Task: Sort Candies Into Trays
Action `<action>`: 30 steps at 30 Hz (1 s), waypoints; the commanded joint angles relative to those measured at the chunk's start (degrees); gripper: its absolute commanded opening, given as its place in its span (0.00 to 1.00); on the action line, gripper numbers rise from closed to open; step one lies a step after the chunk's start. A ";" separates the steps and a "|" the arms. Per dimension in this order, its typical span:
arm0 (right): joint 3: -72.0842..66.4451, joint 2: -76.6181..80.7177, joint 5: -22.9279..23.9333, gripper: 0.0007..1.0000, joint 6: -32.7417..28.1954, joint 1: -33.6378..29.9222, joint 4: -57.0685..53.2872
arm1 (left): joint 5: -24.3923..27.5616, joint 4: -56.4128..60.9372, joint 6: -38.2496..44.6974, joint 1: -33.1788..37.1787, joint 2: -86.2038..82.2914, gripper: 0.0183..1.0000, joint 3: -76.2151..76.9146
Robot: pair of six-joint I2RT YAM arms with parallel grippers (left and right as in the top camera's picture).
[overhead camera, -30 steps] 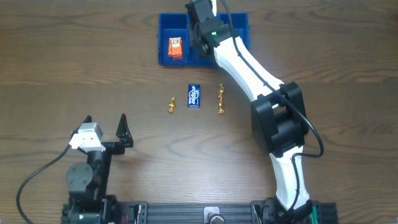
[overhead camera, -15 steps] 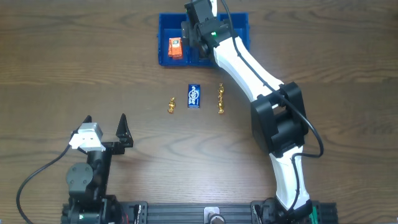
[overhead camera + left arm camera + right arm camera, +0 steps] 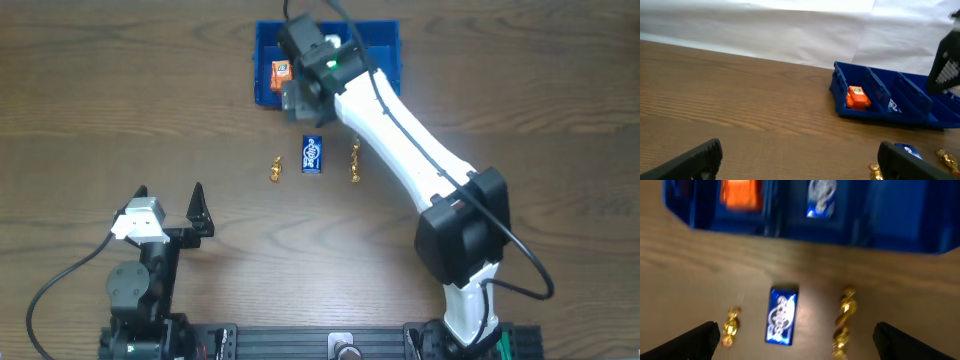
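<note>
A blue tray (image 3: 385, 40) with three compartments stands at the far middle of the table. An orange candy (image 3: 283, 72) lies in its left compartment and a blue candy (image 3: 821, 200) in the middle one. On the wood in front of the tray lie a blue candy (image 3: 312, 154), a gold candy (image 3: 277, 168) to its left, and two gold candies (image 3: 355, 160) end to end on its right. My right gripper (image 3: 303, 103) hangs open and empty over the tray's near rim, above the loose blue candy (image 3: 781, 315). My left gripper (image 3: 170, 205) rests open near its base.
The tray's right compartment (image 3: 945, 107) looks empty as far as it shows. Bare wooden table (image 3: 120, 100) surrounds the candies on all sides. A white backdrop (image 3: 790, 30) runs behind the table's far edge.
The right gripper has drawn back from over the tray's middle toward its near rim and the loose candies. The left arm has kept still.
</note>
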 commanded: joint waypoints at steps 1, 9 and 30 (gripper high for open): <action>-6.21 2.29 -2.43 1.00 4.37 1.46 2.58 | 0.13 -2.51 0.35 0.39 -0.37 1.00 -0.83; -11.85 6.93 -4.37 1.00 5.03 2.91 7.82 | 0.13 -2.51 0.35 0.39 -0.37 1.00 -0.83; -12.17 10.64 -4.35 0.68 6.93 3.26 10.60 | 0.13 -2.51 0.35 0.39 -0.37 1.00 -0.83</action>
